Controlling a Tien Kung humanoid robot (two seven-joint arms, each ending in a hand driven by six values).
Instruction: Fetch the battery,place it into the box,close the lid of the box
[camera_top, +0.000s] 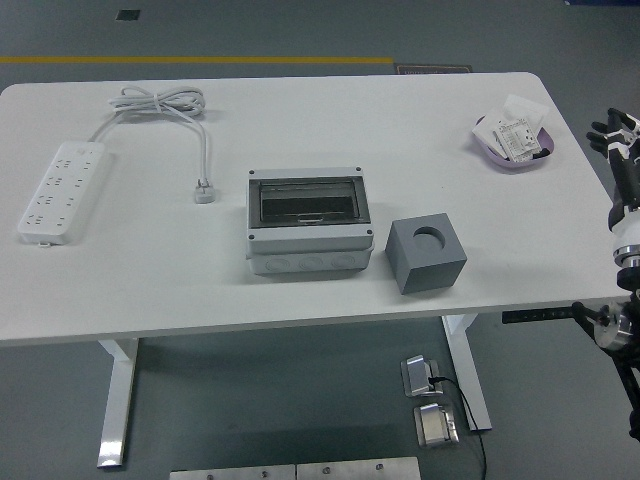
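Note:
A grey junction box (309, 220) with a dark see-through lid stands at the table's middle, and the lid lies flat on it. A purple dish (497, 156) at the far right holds white printed packets (518, 133); I cannot make out a battery among them. My right hand (617, 133) hangs just off the table's right edge, beside the dish, with its fingers loosely spread upward and nothing in them. The left arm is out of view.
To the right of the box stands a grey cube (426, 254) with a round hole in its top. A white power strip (61, 190) lies at the left edge, its coiled cord (160, 103) and plug (204, 190) trailing toward the middle.

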